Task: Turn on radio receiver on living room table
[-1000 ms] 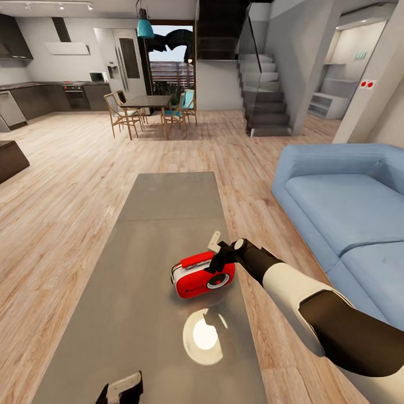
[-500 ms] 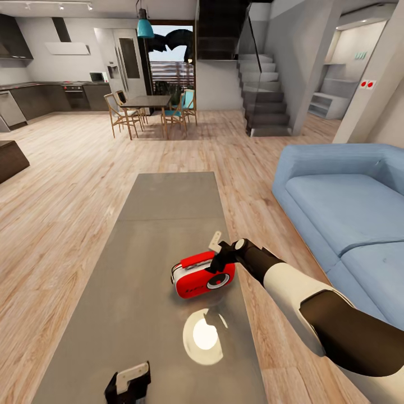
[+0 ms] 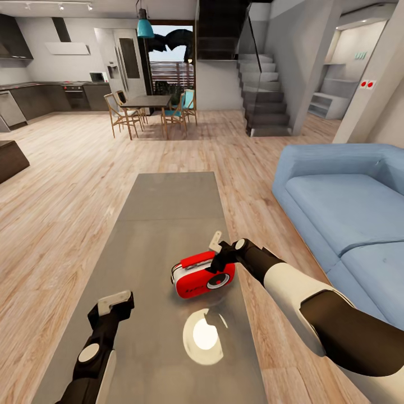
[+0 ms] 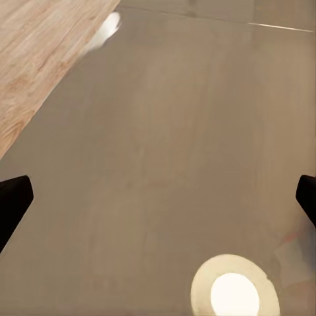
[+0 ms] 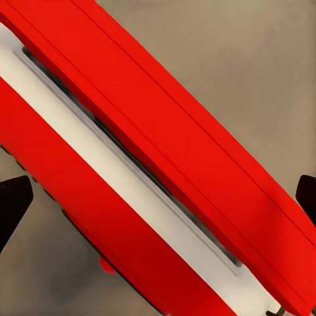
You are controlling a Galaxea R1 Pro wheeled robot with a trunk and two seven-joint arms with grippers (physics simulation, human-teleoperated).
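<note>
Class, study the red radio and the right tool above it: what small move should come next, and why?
Probably lower the right tool a little onto the radio receiver. It is right at the radio's top, its fingers spread wide in the wrist view, and the radio stands on the table.

bare table (image 3: 163,207) beyond radio (image 3: 196,278), sofa (image 3: 342,207) alongside

I see blue sofa (image 3: 348,207); staircase (image 3: 264,95) beyond sofa; dining table (image 3: 146,102) with chairs left of staircase; teal pendant lamp (image 3: 145,27) above it.
</note>
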